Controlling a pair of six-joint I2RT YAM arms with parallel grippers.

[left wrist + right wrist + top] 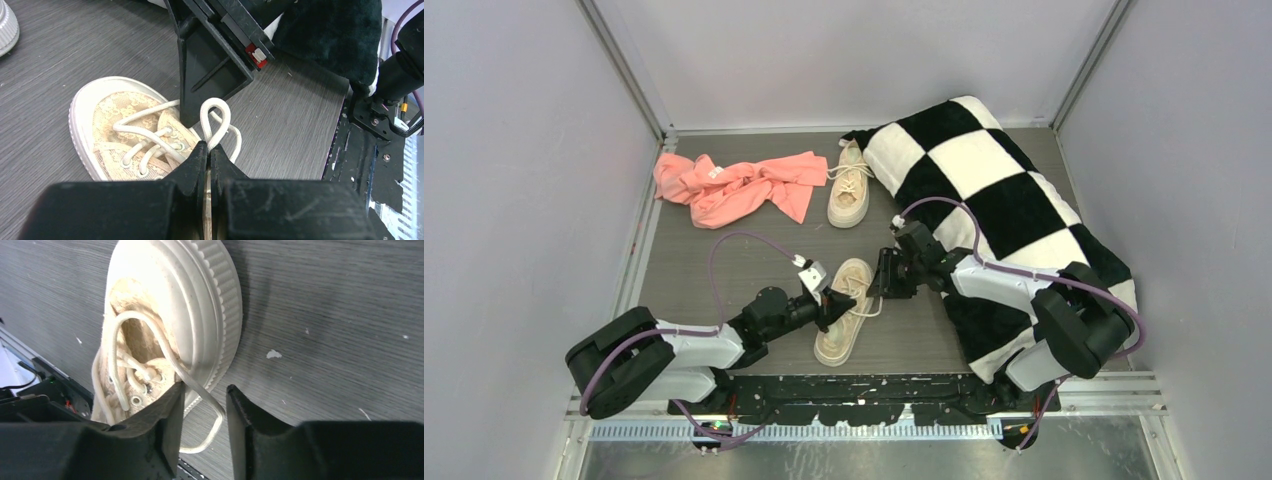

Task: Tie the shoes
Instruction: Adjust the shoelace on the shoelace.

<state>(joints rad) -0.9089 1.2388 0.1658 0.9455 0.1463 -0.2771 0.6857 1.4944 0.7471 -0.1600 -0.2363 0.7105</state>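
Two beige shoes with cream laces lie on the grey table. The far shoe [849, 185] sits by the pillow and no gripper is at it. The near shoe [844, 312] lies between both grippers. My left gripper [832, 304] [209, 146] is shut on a lace loop [216, 116] that stands up above the near shoe [115, 117]. My right gripper [887, 284] [205, 390] is open beside the shoe's sole [210, 300]. A slack lace loop [218, 416] passes between its fingers without being pinched. One right finger [210, 65] stands just behind the held loop.
A pink cloth [739, 187] lies at the back left. A black-and-white checkered pillow [994, 190] fills the right side, under my right arm. Grey walls close in the table on three sides, and the black base rail [854, 388] runs along the near edge.
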